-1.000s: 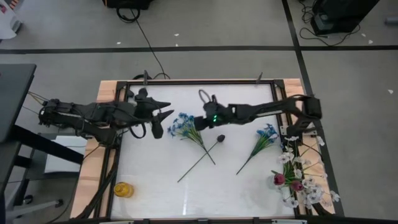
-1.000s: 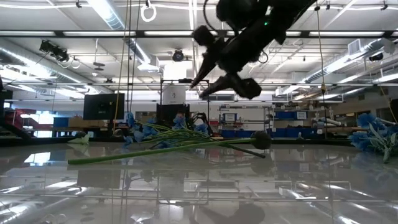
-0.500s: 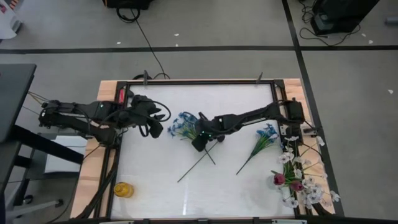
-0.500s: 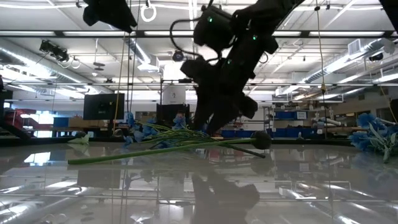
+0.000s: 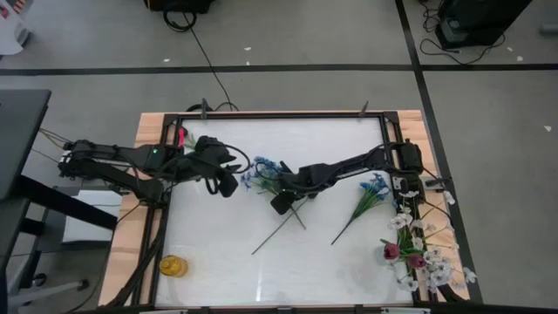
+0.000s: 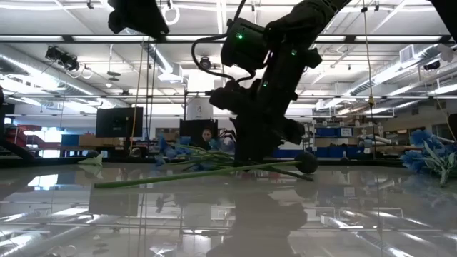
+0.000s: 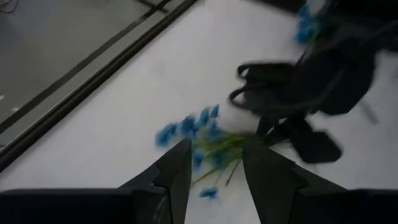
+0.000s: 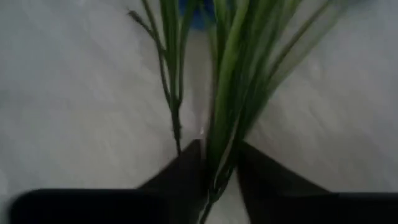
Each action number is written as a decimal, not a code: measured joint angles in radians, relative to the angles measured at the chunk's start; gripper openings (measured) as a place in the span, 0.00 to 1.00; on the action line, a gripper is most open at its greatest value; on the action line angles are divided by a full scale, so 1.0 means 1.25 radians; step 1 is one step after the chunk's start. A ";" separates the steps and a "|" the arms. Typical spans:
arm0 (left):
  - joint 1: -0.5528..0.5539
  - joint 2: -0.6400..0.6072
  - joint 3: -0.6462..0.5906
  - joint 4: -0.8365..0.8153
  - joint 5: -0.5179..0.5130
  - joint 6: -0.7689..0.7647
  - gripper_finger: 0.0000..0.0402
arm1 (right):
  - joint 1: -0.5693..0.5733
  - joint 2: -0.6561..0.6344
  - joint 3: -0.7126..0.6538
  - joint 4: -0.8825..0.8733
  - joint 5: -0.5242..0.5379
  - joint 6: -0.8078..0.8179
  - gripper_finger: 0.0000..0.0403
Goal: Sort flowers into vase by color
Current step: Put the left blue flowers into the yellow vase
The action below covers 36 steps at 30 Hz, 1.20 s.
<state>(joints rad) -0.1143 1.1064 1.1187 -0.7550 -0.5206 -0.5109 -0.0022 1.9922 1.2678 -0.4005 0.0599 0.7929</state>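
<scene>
A blue-blossom sprig [image 5: 261,173] lies on the white table near its middle, stem toward the near right. My right gripper [image 5: 281,202] stands down on that stem and is shut on it [image 8: 221,168]. A black-bud flower [image 6: 307,163] lies crossed under the sprig, its long stem [image 5: 266,240] running toward the near left. My left gripper [image 5: 228,181] hangs open above the table just left of the blue blossoms [image 7: 193,127], holding nothing. A second blue sprig [image 5: 372,190] lies toward the right edge. My right gripper pinches the blue sprig's bundle of green stems and leaves [image 8: 227,140] between its two fingers, below the blossoms. The fingers come from above, slanting down, one on each side of the stems. The sprig lies on the table.
White sprays and red-purple buds [image 5: 414,253] stand bunched at the table's near right corner. A small yellow object [image 5: 173,266] sits at the near left corner. A dark frame [image 5: 279,115] edges the table. The near half of the table also holds the black-bud stem.
My right gripper has come down from above the table onto the blue sprig's stem, moving toward the near left, and its fingers have drawn together on the stems. My left gripper has tipped downward and sunk a little beside the blossoms.
</scene>
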 joint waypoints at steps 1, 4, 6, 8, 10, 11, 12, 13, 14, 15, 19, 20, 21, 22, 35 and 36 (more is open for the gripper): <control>0.000 0.003 0.000 0.023 0.000 -0.002 0.37 | -0.003 -0.002 0.000 0.003 -0.003 0.001 0.15; 0.000 0.007 0.000 0.058 0.003 -0.007 0.37 | -0.006 -0.019 0.000 0.014 -0.003 0.004 0.04; 0.004 0.005 0.000 0.072 0.007 -0.020 0.37 | -0.006 -0.040 0.000 0.018 0.022 0.020 0.07; 0.016 0.004 0.000 0.066 0.035 -0.036 0.37 | -0.009 -0.069 0.000 0.028 0.045 0.034 0.09; 0.031 -0.002 0.000 0.061 0.069 -0.059 0.37 | -0.012 -0.100 0.000 0.037 0.067 0.037 0.08; 0.038 -0.008 0.000 0.061 0.079 -0.066 0.37 | -0.015 -0.116 0.000 0.047 0.079 0.037 0.06; 0.045 -0.017 0.000 0.061 0.081 -0.071 0.37 | -0.019 -0.134 0.000 0.059 0.091 0.037 0.04; 0.048 -0.025 0.000 0.063 0.082 -0.078 0.37 | -0.022 -0.152 0.000 0.068 0.104 0.037 0.03; 0.052 -0.032 0.000 0.064 0.083 -0.083 0.37 | -0.026 -0.169 0.000 0.080 0.119 0.037 0.03; 0.055 -0.039 0.000 0.063 0.085 -0.088 0.37 | -0.031 -0.190 0.000 0.094 0.135 0.037 0.03; 0.059 -0.059 0.000 0.060 0.087 -0.129 0.37 | -0.047 -0.263 0.000 0.132 0.205 0.037 0.05; 0.059 -0.061 0.000 0.060 0.086 -0.138 0.37 | -0.049 -0.281 0.000 0.140 0.223 0.036 0.05; 0.059 -0.062 0.000 0.062 0.086 -0.144 0.37 | -0.051 -0.299 0.000 0.150 0.243 0.029 0.04; 0.059 -0.062 0.000 0.061 0.086 -0.147 0.37 | -0.052 -0.316 0.000 0.167 0.260 0.012 0.04; 0.063 -0.008 0.000 0.341 0.092 0.041 0.37 | -0.034 -0.409 0.000 0.491 0.167 -0.290 0.03; 0.062 -0.005 0.000 0.366 0.101 0.056 0.37 | -0.032 -0.409 0.000 0.502 0.152 -0.297 0.03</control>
<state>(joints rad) -0.0364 1.0999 1.1187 -0.2972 -0.3947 -0.4410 -0.0427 1.4815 1.2675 0.2276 0.2494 0.4215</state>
